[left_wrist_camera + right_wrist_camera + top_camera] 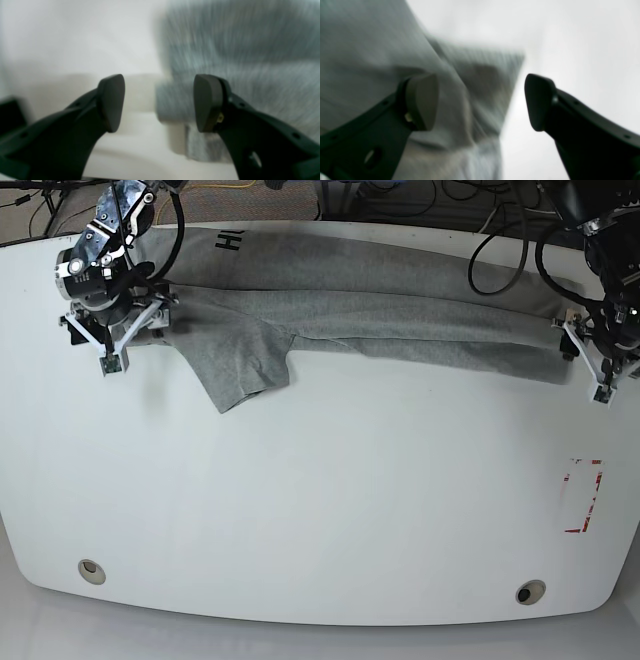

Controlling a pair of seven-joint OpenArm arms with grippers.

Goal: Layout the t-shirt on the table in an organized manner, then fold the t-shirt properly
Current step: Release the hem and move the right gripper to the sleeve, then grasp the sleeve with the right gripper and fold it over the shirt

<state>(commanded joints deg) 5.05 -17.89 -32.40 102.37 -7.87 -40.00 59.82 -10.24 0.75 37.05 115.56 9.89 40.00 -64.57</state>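
Base view: the t-shirt (370,315) lies bunched along the table's (320,510) far edge. Both grippers, left (158,102) and right (480,102), hover spread and empty at its ends; laying out isn't finished, so next they'd need to pinch the edges.

Both wrist views are motion-blurred: the t-shirt (240,50) beyond the left end effector (159,103) is smeared grey. In the base view its lettering (229,242), just beside the left end effector, is mostly folded under, unreadable.
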